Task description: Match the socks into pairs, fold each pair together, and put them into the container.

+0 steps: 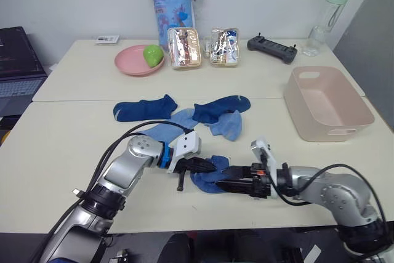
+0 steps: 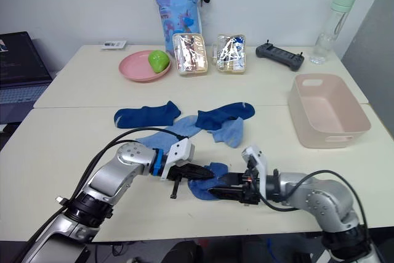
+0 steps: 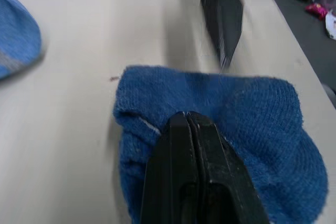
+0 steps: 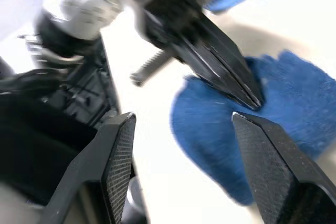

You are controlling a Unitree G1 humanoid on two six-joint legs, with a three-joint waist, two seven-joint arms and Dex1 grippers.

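The left gripper (image 1: pixel 206 165) was clenched on the near blue sock (image 1: pixel 212 177), while the right gripper (image 4: pixel 181 145) (fingers partly open) faced it. A pull from the left could have dragged the bundle out of reach and undone the fold

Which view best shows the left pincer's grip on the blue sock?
Left wrist view: the left pincer shut on the blue sock, close up. Right wrist view shows it between the open right pincer. Eye views: small, partly hidden.
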